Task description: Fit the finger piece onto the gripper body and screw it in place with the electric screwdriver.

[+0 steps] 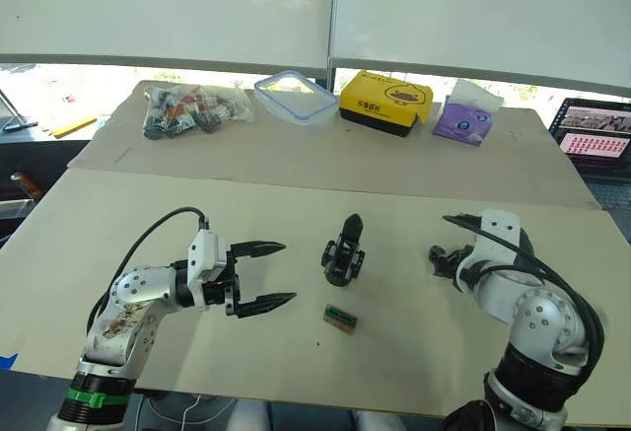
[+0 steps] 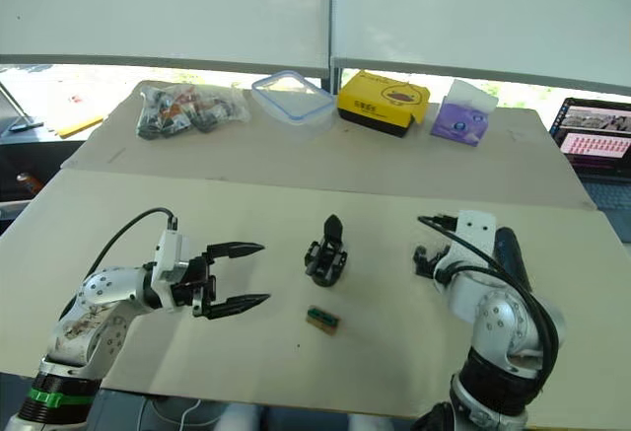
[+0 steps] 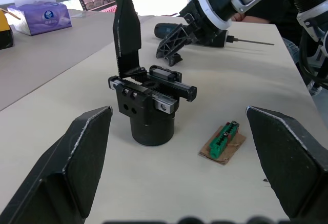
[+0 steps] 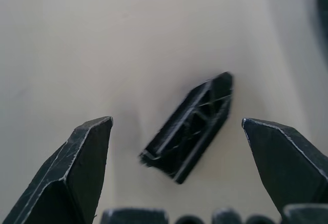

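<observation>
The gripper body (image 1: 343, 253) stands upright at the table's middle, its one pointed finger up; the left wrist view shows its toothed top (image 3: 151, 93). My left gripper (image 1: 289, 272) hovers open to its left, aimed at it, nothing between the fingers. The finger piece (image 4: 189, 126) lies flat on the table between the open fingers of my right gripper (image 1: 436, 258), which points down over it without touching. The electric screwdriver (image 2: 508, 251) lies on the table just behind my right arm, and its thin bit (image 3: 251, 42) shows in the left wrist view.
A small green-and-brown block (image 1: 340, 318) lies just in front of the gripper body. Along the back stand a bag of parts (image 1: 192, 107), a clear lid (image 1: 296, 96), a yellow box (image 1: 386, 102) and a purple tissue pack (image 1: 465, 118). A laptop (image 1: 596, 135) sits far right.
</observation>
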Robot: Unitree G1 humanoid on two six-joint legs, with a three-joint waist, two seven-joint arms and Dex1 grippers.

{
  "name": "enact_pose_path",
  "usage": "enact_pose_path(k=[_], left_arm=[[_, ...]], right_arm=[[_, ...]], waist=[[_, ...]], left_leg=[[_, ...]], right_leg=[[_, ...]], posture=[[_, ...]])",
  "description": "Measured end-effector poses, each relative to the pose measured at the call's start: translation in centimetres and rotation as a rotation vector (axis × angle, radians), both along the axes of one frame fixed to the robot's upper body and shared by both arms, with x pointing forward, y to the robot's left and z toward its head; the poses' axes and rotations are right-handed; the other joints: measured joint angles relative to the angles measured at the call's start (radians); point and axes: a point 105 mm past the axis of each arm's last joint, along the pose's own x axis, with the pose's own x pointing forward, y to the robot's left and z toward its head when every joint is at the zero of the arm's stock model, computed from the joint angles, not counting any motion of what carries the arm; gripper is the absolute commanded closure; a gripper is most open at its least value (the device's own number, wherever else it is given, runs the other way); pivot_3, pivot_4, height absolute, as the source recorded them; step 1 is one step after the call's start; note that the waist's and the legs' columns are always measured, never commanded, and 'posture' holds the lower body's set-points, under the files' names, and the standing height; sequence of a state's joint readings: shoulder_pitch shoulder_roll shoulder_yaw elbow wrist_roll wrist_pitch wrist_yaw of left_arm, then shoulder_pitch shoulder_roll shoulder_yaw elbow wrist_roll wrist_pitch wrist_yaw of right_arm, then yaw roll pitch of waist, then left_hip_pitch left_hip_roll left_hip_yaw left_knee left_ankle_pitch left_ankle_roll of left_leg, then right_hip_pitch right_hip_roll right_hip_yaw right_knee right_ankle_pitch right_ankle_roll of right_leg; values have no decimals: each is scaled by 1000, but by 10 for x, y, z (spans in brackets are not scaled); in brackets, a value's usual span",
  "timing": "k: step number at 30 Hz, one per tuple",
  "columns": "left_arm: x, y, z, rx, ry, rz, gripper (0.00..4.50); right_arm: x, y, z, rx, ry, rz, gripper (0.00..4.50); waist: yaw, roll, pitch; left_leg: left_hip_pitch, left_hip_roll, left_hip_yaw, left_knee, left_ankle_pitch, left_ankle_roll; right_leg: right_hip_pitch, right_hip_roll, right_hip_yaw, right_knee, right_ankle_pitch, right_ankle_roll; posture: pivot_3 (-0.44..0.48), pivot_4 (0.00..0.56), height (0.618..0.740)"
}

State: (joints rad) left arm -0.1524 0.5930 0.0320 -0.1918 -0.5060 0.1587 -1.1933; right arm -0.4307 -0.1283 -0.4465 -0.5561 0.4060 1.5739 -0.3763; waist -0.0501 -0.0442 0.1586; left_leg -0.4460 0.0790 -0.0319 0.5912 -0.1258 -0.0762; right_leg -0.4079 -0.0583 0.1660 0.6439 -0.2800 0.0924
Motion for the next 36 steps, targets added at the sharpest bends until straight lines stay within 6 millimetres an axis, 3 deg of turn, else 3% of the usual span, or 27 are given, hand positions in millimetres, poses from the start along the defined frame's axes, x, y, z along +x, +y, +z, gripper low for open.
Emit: enact_pose_path(k=[13, 14, 22, 23, 28, 32, 36], left_arm=[[-3, -1, 2, 5, 2, 3, 98], [-3, -1, 2, 5, 3, 3, 0], [-4, -1, 2, 7, 4, -4, 0], [-4, -1, 2, 8, 5, -4, 0], [-5, -2, 8, -33, 35, -2, 0], [3, -3, 25, -152, 97, 54, 0], [20, -13, 60, -353, 133, 100, 0]], right_arm=[[8, 12, -15, 81, 59, -69, 0], [8, 12, -15, 80, 58, -72, 543], [9, 11, -16, 78, 53, -76, 3238], [9, 12, -16, 77, 49, -64, 3404], [10, 9, -13, 6, -30, 47, 3402], [6, 6, 25, -296, -288, 294, 3402], [-9, 35, 69, -504, -629, 556, 3402]], waist=[[-22, 1, 0], [-23, 1, 0], [-34, 1, 0], [-38, 1, 0], [-47, 2, 1], [-42, 6, 4], [-44, 5, 5]], left_leg=[[0, 0, 0, 0, 2, 3], [0, 0, 0, 0, 2, 3], [1, 1, 0, 0, 2, 3], [1, 1, 0, 0, 2, 3], [0, 0, 0, 0, 2, 3], [-1, -1, 0, -1, 2, 3], [1, -1, 0, 0, 2, 3]], right_leg=[[0, 0, 0, 1, 3, -1], [0, 0, 0, 0, 2, -2], [0, 0, -1, 0, 0, -7], [0, 0, -1, 0, 0, -7], [0, 0, 0, 0, -3, -5], [0, -1, 0, -1, -7, 2], [2, -1, -1, -1, -3, 9]], posture=[[0, 150, 740], [0, 150, 740], [0, 150, 740], [0, 150, 740], [0, 150, 740], [0, 150, 740], [0, 150, 740]])
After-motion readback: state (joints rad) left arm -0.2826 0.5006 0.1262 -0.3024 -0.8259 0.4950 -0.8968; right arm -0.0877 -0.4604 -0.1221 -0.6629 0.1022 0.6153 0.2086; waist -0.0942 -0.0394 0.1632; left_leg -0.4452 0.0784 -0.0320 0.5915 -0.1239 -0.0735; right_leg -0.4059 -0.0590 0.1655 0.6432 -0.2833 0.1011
